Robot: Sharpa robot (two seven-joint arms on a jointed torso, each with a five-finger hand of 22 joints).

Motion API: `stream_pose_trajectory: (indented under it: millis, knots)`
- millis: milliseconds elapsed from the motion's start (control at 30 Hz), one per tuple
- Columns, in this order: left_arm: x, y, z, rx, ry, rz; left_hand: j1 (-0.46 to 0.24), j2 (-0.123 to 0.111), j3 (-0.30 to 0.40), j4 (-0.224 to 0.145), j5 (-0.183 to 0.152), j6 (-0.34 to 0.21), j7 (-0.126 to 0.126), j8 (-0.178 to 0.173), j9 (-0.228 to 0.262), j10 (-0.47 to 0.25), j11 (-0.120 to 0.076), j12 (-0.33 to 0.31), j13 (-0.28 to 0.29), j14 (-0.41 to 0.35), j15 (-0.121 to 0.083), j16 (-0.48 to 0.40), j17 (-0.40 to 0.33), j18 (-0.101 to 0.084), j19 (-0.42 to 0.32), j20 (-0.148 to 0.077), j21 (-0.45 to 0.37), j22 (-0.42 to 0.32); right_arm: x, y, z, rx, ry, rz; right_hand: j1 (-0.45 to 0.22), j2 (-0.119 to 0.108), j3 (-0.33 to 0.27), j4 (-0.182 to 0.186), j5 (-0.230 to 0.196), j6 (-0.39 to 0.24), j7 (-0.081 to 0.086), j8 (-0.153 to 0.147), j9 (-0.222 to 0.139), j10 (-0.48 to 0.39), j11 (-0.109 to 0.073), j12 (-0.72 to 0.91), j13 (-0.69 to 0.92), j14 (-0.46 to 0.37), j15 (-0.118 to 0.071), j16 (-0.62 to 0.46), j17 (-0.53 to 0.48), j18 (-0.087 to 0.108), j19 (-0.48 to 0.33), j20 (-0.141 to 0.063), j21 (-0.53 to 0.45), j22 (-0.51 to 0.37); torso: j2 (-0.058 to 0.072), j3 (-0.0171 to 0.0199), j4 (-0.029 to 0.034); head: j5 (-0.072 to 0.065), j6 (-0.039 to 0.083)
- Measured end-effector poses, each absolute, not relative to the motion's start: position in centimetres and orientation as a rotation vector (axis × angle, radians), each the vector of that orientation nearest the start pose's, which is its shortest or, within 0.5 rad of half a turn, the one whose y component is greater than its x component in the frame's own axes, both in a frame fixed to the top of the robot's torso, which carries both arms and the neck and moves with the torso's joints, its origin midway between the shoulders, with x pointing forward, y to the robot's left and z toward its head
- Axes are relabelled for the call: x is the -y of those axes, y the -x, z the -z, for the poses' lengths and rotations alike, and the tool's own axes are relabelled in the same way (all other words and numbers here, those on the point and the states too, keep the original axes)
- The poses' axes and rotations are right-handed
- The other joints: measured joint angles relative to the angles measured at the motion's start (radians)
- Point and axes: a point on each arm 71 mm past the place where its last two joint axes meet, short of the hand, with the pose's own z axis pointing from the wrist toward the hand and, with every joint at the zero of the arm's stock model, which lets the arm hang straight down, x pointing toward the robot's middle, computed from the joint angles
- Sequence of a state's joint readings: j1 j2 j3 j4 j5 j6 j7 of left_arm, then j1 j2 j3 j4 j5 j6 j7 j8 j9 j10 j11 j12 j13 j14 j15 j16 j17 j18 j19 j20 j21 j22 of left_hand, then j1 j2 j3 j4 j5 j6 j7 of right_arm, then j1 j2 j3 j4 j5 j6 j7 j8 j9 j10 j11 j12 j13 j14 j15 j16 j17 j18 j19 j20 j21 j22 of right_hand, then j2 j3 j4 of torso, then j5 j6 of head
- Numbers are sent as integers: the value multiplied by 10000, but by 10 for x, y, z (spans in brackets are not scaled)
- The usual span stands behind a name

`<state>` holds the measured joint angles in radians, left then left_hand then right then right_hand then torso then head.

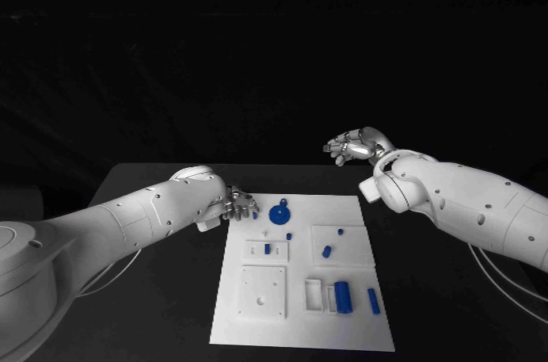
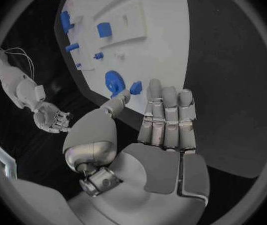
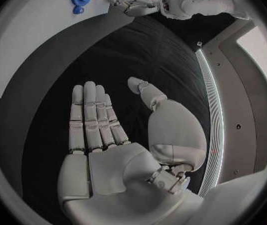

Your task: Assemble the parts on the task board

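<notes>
**Task board with blue parts, both hands empty**

Task board [image 1: 306, 330] lies in the middle of the black table [image 1: 149, 314], its long axis running away from the robot. At its far end lies a round blue gear [image 1: 279, 215]. Nearer the robot than the gear, a small blue peg [image 1: 289, 236] and three more blue pieces sit among raised white blocks. At the near end, a blue block [image 1: 341, 296] stands in a white holder and a slim blue bar [image 1: 374, 299] lies just beside it, both lengthwise along the board. The left hand [image 1: 235, 205] is down at the board's far left corner, near the gear, fingers straight and holding nothing. The right hand [image 1: 354, 146] is raised beyond the board's far right corner, well apart from it, palm flat and empty.
</notes>
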<state>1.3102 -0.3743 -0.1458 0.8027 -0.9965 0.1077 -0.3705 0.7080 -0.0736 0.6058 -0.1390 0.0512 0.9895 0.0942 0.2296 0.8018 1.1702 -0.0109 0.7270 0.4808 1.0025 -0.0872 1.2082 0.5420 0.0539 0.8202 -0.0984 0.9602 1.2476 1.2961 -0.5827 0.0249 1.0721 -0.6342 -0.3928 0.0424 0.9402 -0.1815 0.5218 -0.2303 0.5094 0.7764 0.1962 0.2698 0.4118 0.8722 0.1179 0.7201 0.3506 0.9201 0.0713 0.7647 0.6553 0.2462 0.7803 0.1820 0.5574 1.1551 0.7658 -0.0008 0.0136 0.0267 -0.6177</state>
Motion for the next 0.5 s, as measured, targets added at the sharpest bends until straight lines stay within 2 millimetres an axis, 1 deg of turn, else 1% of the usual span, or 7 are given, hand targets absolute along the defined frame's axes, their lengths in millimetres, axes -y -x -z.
stream_pose_trajectory:
  millis: [33, 67, 133, 300, 500]
  knots:
    - [-183, -596, 219, -21830, 3080, 3186, 0, 0, 20, -20, 0, 0, 0, 0, 0, 0, 0, 0, 0, 0, 0, 0, 1, -1, 0, 0, 0, 0, 213, -587, 138, -14930, -6821, -9486, 0, 0, 0, 0, 0, 0, 0, 0, 0, 0, 0, 0, 0, 0, 0, 0, 0, 0, 0, 0, 0, 5, 0, 0, 2, 0, -1]
    - [-182, -595, 220, -21839, 3083, 3210, 5, 77, -1, -55, 0, 0, 0, 0, -1, 0, 0, 0, 0, 0, 0, 0, 8, 1, 0, 0, 0, 1, 213, -587, 138, -14934, -6818, -9492, 0, 0, 0, 0, 0, 0, 0, 0, 0, 0, 0, 0, 1, 0, 0, 0, 0, 0, 0, 0, 0, 5, 0, -1, 2, -1, -2]
    - [-182, -595, 221, -21853, 3097, 3236, 4, 84, 0, -86, 0, 0, 0, 1, -9, 0, 0, 0, 0, 0, 0, 0, 9, 1, 0, 0, 0, 13, 213, -587, 138, -14939, -6815, -9499, 0, 0, 0, 0, 0, 1, 0, 0, 0, 0, 0, 0, 1, 0, 0, 0, 0, -1, 0, 0, 0, 5, 1, -1, 2, -1, -2]
    - [-181, -595, 222, -21869, 3139, 3317, 173, 253, 29, -277, 0, 1, -1, 59, -41, 0, 0, -68, 9, 0, 0, 0, 8, 0, 0, 0, 0, 41, 212, -587, 138, -14945, -6815, -9501, 0, 0, 0, 0, 0, -24, 24, 0, 1, 0, 0, 0, -13, 0, 0, 0, 0, 0, 0, 0, 0, 4, 1, 0, -2, 10, -3]
    - [-180, -595, 223, -21877, 3191, 3398, 256, 336, 50, -356, -1, 17, -17, 74, -86, 0, 0, -68, 10, 0, 0, 0, 7, 1, 0, 0, 0, 55, 211, -587, 138, -14953, -6815, -9505, 0, 0, 0, 0, -1, -24, 24, 0, 1, 0, 0, 0, -13, 0, 0, 0, 1, 0, 0, 0, 0, 4, 4, -3, 2, 11, -5]
